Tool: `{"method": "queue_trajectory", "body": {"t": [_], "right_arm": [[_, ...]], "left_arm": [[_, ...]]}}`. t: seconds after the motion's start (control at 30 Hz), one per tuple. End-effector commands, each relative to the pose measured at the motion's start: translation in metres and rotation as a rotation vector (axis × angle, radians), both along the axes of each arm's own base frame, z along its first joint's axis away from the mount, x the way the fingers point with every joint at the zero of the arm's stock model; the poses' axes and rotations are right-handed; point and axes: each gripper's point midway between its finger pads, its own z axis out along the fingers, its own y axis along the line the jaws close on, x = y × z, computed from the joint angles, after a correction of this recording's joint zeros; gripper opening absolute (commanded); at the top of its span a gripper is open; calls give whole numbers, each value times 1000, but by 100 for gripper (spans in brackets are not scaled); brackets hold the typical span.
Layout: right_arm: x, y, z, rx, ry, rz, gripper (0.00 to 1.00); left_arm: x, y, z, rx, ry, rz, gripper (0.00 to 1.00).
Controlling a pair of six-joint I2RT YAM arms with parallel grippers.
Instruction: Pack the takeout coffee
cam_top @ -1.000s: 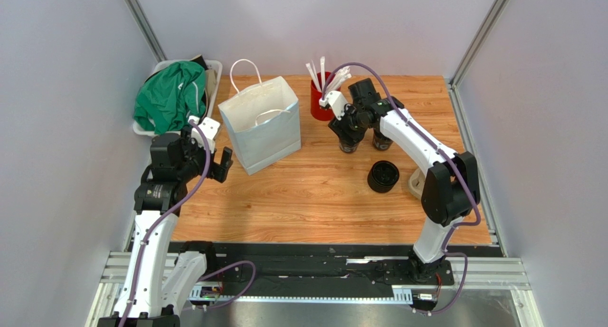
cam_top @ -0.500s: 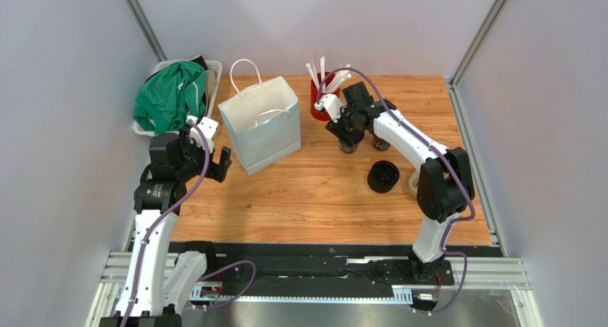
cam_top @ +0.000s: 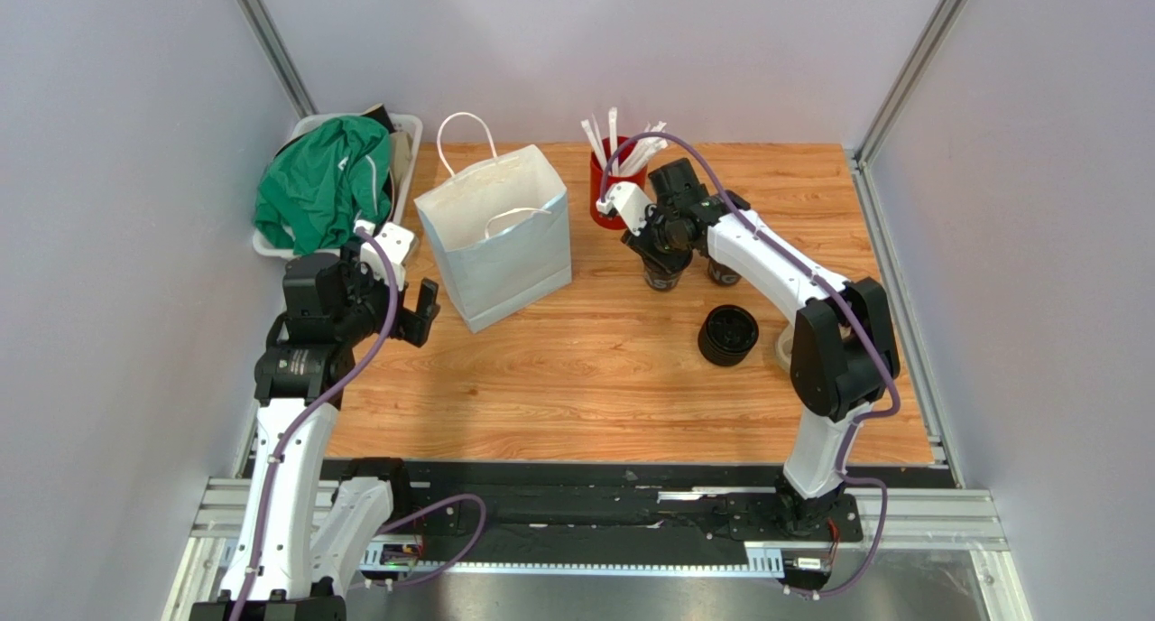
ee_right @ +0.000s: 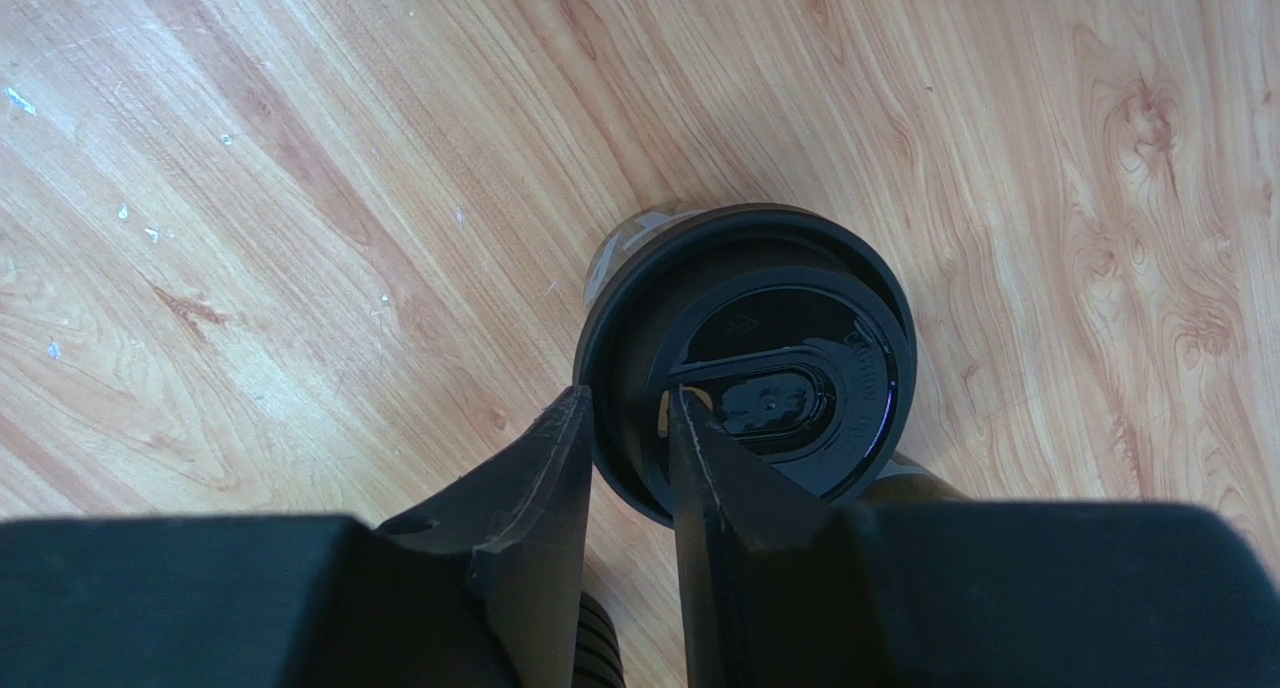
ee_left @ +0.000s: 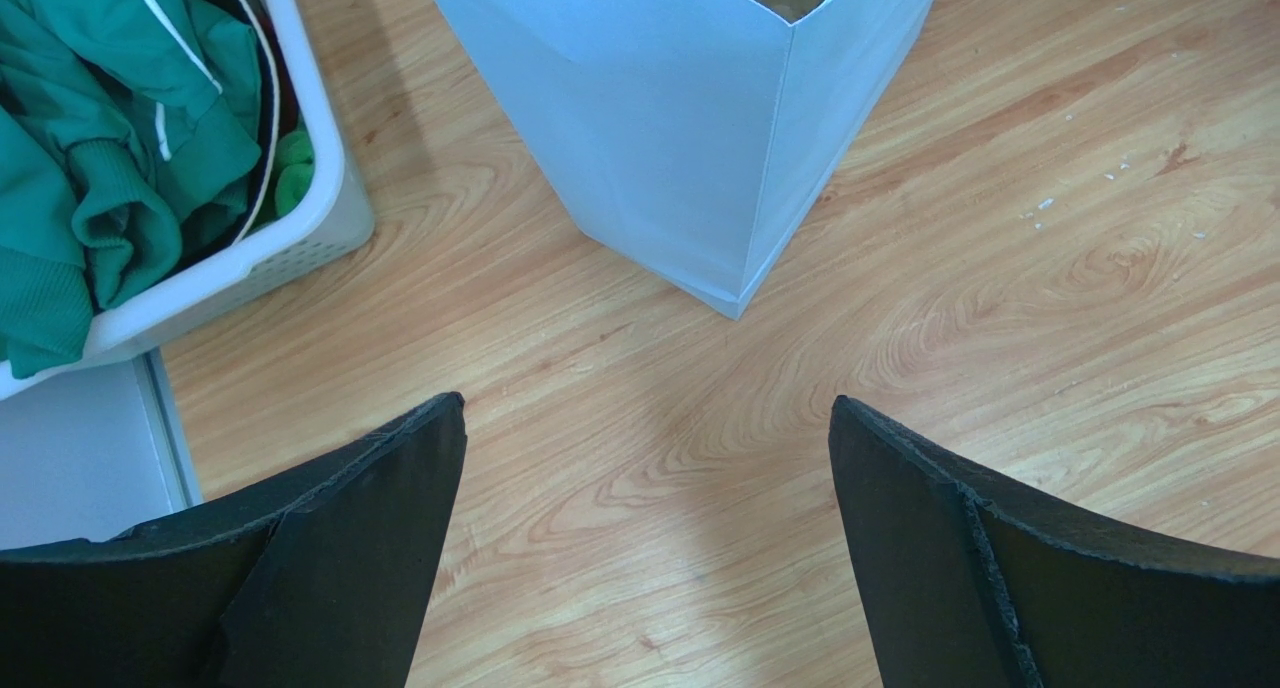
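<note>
One takeout coffee [ee_right: 781, 388], a black cup with a round black lid, stands upright on the table under my right gripper [ee_right: 627, 403]. One finger is outside the lid's rim and the other rests on the lid, pinching the rim between them. From above, this cup [cam_top: 662, 277] shows below the right gripper [cam_top: 660, 256]. A second black cup [cam_top: 723, 271] stands just right of it, and a stack of black lids sits nearer the arms. My left gripper [ee_left: 646, 403] hangs open over bare wood, close to the white paper bag [ee_left: 676, 133].
The white paper bag [cam_top: 495, 235] stands open at the table's left-centre. A red cup of white straws [cam_top: 609, 196] is just behind the right gripper. A white basket [cam_top: 404, 147] of green clothes sits at the far left. The brown carrier [cam_top: 788, 342] peeks out beside the right arm.
The right gripper shifted slightly toward the red cup and its fingers narrowed onto the lid's rim. The left arm has not moved.
</note>
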Motion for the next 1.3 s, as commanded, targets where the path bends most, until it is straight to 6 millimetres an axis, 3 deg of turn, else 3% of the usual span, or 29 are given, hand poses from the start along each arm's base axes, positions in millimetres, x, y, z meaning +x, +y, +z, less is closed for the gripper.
{"method": "queue_trajectory", "body": {"t": [0.0,0.43,0.73,1.0,1.2,1.27], "right_arm": [[5,1,4,-7,-38,12,29],[2,0,2,-18,-25,13,9],[1,5,24,32,-47,9,0],[-4,6,75,100,-81,-38,0],[-10,13,148,212,-126,-75,0],[-9,16,181,263,-167,-90,0]], "left_arm": [[2,-2,5,-25,-18,-5,99],[2,-2,5,-25,-21,-4,99],[2,-2,4,-29,-17,-2,99],[1,-2,8,-36,-27,-4,99],[2,-1,12,-32,-43,-3,99],[1,0,15,-27,-51,3,99]]}}
